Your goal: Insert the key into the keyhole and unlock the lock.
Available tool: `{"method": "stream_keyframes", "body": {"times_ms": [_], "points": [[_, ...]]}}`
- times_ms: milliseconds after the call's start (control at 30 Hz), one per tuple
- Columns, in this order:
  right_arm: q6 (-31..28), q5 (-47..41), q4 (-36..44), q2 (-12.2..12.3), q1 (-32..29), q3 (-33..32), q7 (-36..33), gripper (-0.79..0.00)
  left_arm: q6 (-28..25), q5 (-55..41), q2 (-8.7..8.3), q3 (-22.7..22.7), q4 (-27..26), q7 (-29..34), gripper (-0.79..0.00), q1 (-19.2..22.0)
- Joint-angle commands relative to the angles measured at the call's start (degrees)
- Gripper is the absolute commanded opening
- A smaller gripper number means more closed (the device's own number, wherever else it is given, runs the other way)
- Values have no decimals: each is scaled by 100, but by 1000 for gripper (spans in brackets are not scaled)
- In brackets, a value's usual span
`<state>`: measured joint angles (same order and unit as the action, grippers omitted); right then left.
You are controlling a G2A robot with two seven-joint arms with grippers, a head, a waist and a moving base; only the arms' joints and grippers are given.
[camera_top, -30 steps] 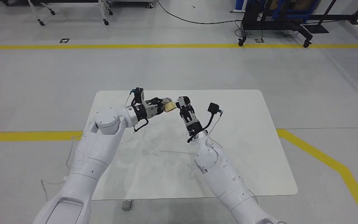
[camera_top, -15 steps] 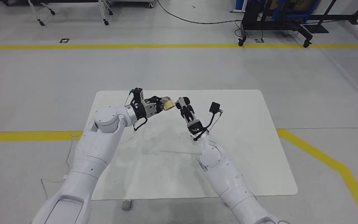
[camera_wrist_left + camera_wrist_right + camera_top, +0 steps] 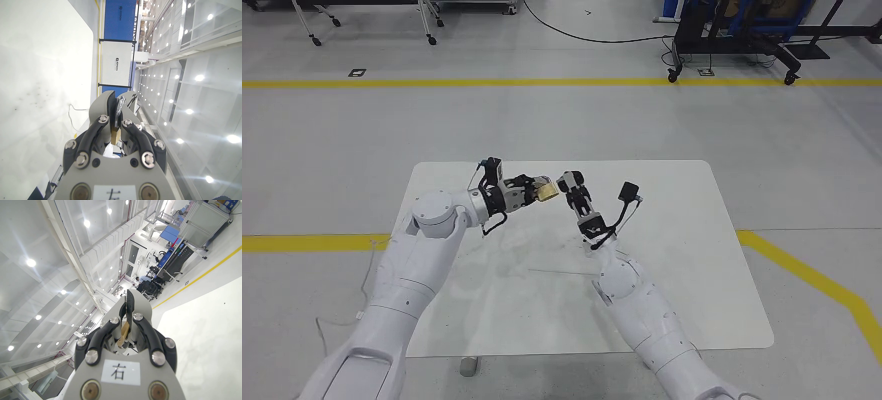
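With the left gripper (image 3: 531, 190) clenching its jaws on the padlock (image 3: 541, 190) above the table and the right gripper (image 3: 564, 183) pinching the key (image 3: 124, 332) in its jaws just right of it, we should align blade with keyhole before pushing, then turn gently.

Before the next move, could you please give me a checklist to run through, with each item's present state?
1. The left gripper is shut on the lock: ok.
2. The right gripper is shut on the key: ok.
3. The lock and the right gripper face each other closely over the table: ok.
4. The key lines up with the lock: cannot tell.
5. The key is already inserted: cannot tell.
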<state>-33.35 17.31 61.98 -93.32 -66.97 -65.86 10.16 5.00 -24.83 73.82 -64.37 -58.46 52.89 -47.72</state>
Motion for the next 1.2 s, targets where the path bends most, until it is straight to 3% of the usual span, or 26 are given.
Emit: {"method": "stream_keyframes", "body": {"times_ms": [0,1167], "points": [[-27,9,-8,-1,10,11,-7,-785,-10,17,1,12,-14,-31,-785,-5],[-274,623,81,107,-128,-14,-214,-785,120,-234,4,-2,92,-164,-785,36]]}}
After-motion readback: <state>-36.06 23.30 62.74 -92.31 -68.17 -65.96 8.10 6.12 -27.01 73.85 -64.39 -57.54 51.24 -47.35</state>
